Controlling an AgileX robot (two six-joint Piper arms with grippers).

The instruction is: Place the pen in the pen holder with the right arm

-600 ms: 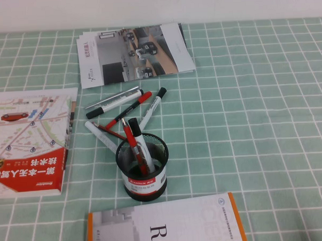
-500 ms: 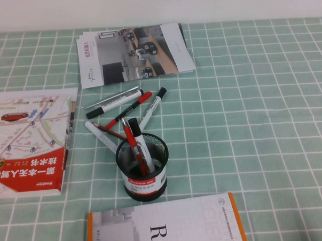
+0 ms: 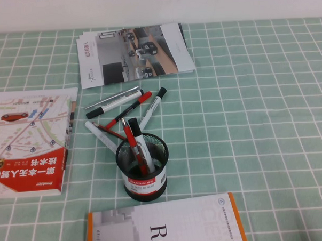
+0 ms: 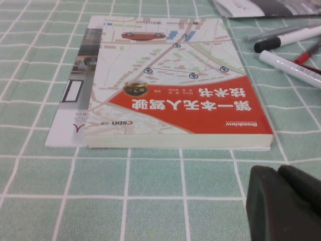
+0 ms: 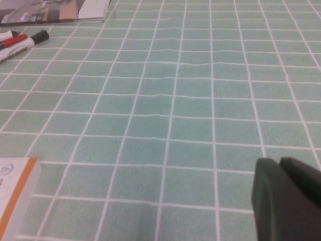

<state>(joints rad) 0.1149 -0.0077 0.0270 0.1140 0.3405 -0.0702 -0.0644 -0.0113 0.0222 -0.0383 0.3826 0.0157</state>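
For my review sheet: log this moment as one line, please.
pen: on cloth behind pen holder, untouched | left gripper: shut, parked near red book | right gripper: shut, over bare cloth

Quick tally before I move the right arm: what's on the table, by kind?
Pens in the pen holder: 2
Loose pens, overlapping: at least 5, including the pen
Pen holder: 1
Books and brochures: at least 4
Grippers: 2, left gripper by the red book, right gripper above bare tablecloth
Total: at least 14

a green tablecloth (image 3: 268, 121) with a white grid meets a plain pale wall (image 3: 198, 4).
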